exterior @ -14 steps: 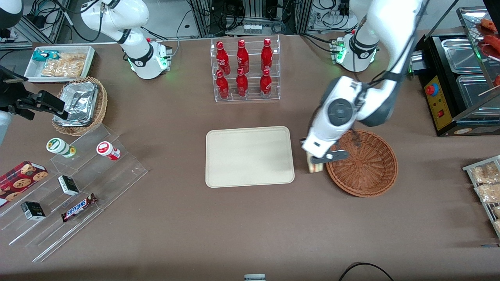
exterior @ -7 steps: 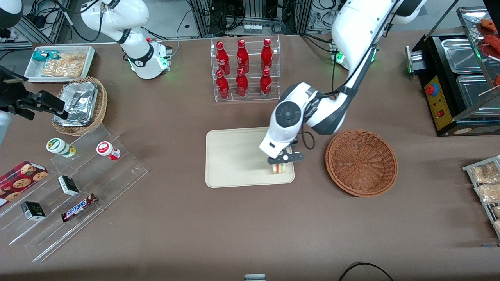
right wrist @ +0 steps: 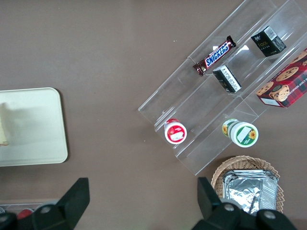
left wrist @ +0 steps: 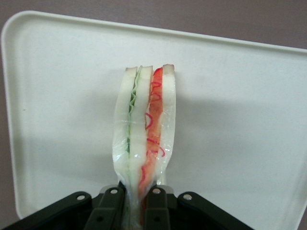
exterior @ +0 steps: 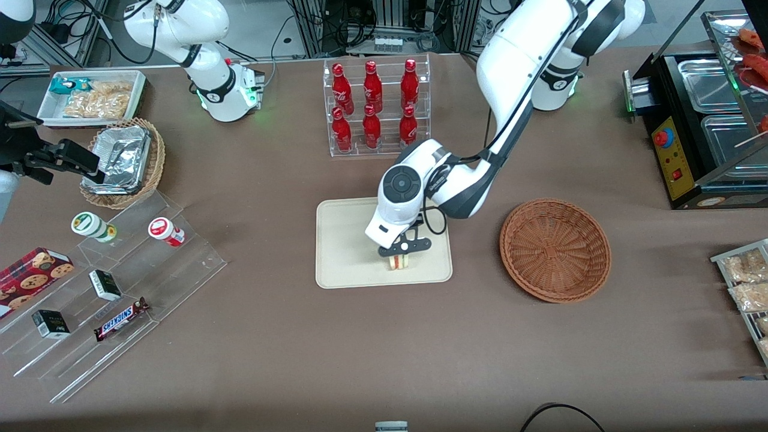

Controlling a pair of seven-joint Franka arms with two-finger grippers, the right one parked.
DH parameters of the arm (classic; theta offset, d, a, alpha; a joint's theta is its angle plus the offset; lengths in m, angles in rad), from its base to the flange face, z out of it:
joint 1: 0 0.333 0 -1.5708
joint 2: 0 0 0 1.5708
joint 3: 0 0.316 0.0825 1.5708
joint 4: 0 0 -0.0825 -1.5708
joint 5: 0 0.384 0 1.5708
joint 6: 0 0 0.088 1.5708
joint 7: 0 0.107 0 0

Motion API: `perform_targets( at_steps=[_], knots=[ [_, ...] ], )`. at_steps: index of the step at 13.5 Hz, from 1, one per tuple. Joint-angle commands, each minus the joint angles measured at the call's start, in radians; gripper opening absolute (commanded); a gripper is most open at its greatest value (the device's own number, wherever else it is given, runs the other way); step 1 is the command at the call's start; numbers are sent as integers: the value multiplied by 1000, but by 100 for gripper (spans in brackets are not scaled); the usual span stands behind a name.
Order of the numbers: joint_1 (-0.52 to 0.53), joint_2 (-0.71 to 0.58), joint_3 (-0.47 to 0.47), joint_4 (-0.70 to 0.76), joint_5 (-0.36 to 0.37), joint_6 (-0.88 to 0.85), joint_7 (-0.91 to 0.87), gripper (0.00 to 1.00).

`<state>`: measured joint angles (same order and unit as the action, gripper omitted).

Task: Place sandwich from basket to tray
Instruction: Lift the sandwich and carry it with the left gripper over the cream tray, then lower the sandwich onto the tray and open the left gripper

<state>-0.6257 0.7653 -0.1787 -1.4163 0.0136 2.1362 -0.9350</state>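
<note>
Front view looks steeply down on the whole table from high up and far off, facing both arm bases at 12 o'clock; left wrist view sits close above the gripper (left wrist: 136,213), looking along its fingers at the sandwich (left wrist: 144,143) and the tray (left wrist: 249,105), very near; right wrist view looks straight down from mid height at the parked arm's end of the table; all three share the tray (exterior: 342,252); front and right wrist views also share the acrylic steps (right wrist: 225,91).
</note>
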Motion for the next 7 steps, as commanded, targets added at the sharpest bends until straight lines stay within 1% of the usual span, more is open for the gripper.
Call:
perform_targets(
  at_steps=[1, 2, 3, 4, 5, 6, 7],
  knots=[
    [-20, 51, 1, 69, -4, -9, -33, 5],
    [-23, 61, -1, 77, -4, -1, -34, 6],
    [-23, 66, -1, 77, -6, 5, -34, 9],
    [-23, 65, -1, 77, -7, 5, -31, 24],
    [-20, 65, -4, 76, -12, 5, -22, 54],
    [-19, 62, -5, 76, -20, 5, -21, 100],
    [-19, 57, -5, 77, -32, 5, -24, 100]
  ],
)
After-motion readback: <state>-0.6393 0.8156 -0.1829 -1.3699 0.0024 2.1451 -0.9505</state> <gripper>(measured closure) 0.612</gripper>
